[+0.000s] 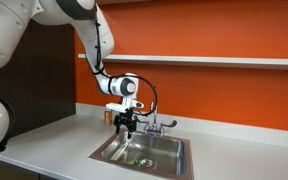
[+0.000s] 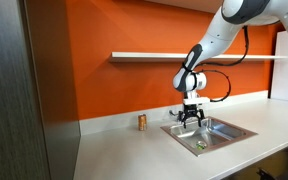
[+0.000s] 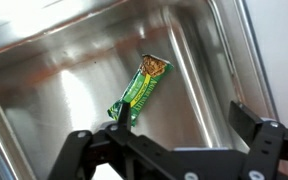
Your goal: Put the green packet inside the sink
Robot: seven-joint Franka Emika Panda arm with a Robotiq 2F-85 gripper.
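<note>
The green packet (image 3: 142, 88) lies flat on the bottom of the stainless steel sink (image 3: 54, 70), clear of my fingers. It shows as a small green spot in the basin in both exterior views (image 1: 140, 160) (image 2: 198, 146). My gripper (image 3: 184, 125) is open and empty. It hangs above the sink's basin (image 1: 187, 160) (image 2: 234, 132), pointing down, in both exterior views (image 1: 125, 125) (image 2: 190, 120). In the wrist view one fingertip overlaps the packet's lower end, with the gripper well above it.
A chrome faucet (image 1: 155, 126) stands at the sink's back rim, close to my gripper. A small brown can (image 2: 141, 121) stands on the counter beside the sink. A wall shelf (image 1: 214, 60) runs above on the orange wall.
</note>
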